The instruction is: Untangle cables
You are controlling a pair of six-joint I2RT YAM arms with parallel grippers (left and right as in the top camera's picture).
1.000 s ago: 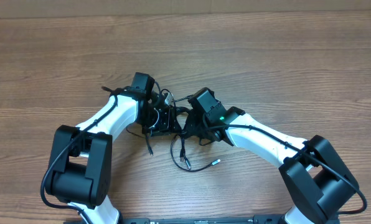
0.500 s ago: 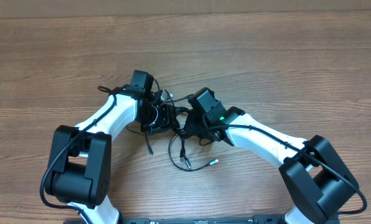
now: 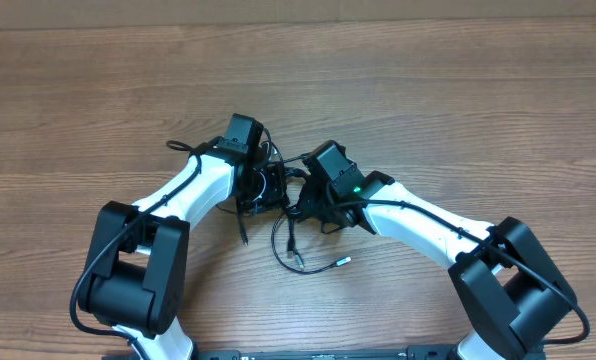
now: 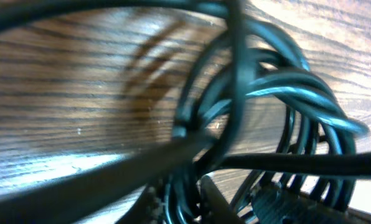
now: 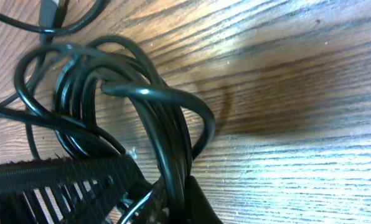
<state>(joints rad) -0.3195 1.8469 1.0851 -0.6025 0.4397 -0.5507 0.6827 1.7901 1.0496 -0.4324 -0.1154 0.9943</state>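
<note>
A: Near the middle of the brown wood-grain table, where are the thin black flexible cables?

B: Knotted between both arms, with a loose tail and its silvery plug trailing to the near side. The right gripper is clamped on the coiled bundle.

A: And the left gripper?

B: It's buried in the loops, and I cannot tell whether it grips. I judge this the pulling-apart step. Next it needs a firm hold on one strand, then a draw leftward.
</note>
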